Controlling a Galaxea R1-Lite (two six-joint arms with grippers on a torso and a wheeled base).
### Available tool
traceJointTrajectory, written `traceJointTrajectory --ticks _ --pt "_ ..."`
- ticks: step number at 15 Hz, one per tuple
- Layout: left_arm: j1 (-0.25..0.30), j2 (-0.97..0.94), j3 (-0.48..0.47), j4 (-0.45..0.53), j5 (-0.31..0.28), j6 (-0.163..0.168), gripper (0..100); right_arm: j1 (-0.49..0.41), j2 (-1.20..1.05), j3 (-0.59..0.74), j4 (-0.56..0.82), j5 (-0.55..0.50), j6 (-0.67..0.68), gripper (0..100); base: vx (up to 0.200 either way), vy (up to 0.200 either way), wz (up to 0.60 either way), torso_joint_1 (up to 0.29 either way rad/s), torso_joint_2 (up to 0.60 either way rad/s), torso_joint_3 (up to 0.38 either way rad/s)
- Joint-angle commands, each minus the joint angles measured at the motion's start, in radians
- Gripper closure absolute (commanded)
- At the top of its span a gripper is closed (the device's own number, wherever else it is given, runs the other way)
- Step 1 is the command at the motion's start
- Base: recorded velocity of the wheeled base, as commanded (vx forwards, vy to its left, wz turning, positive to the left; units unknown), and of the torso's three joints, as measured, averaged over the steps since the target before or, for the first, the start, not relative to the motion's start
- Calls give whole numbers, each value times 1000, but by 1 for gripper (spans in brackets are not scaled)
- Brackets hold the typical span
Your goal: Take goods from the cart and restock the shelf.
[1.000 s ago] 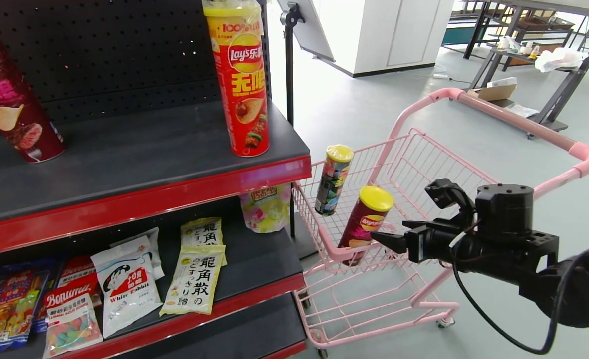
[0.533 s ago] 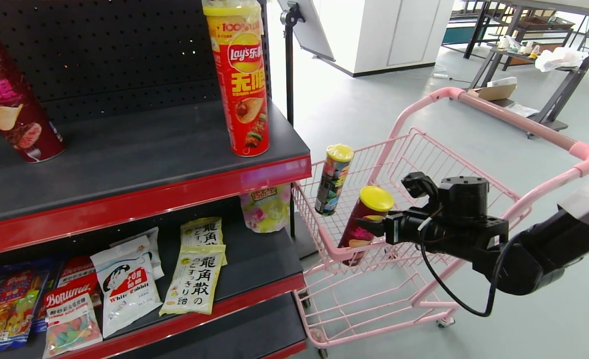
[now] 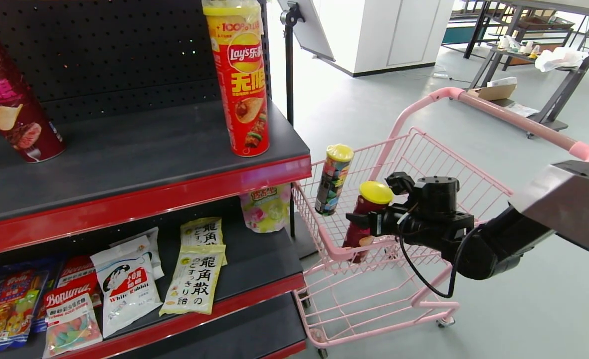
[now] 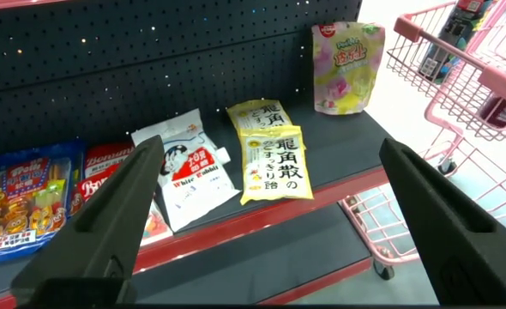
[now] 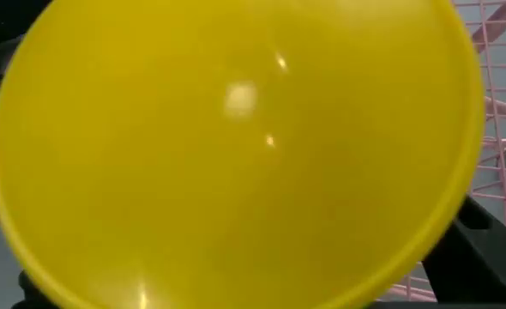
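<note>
Between our right gripper's (image 3: pixel 364 219) jaws, clamped or not we cannot tell, stands a light, crushable chip can (image 3: pixel 369 204), best held mid-body.

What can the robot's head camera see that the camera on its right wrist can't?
Only the head view clearly shows the shelf, the tall red can standing on it, the snack bags on the level below, the colourful can in the pink cart, and the right gripper at the dark red can. Only the right wrist view shows the flat top of that can's yellow lid from very close, with bright glints on it. Both views show the yellow lid and some of the pink cart's wires.
</note>
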Motion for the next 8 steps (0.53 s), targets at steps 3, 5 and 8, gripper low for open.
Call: traceJointTrajectory --ticks 3,5,8 --pt "0 1 0 0 2 0 0 4 44 -50 1 1 17 100 0 0 0 0 0 0" --pt "0 1 0 0 2 0 0 1 42 -47 1 1 17 100 0 0 0 0 0 0" --pt "0 1 0 0 2 0 0 2 -54 -42 1 -4 13 100 0 0 0 0 0 0"
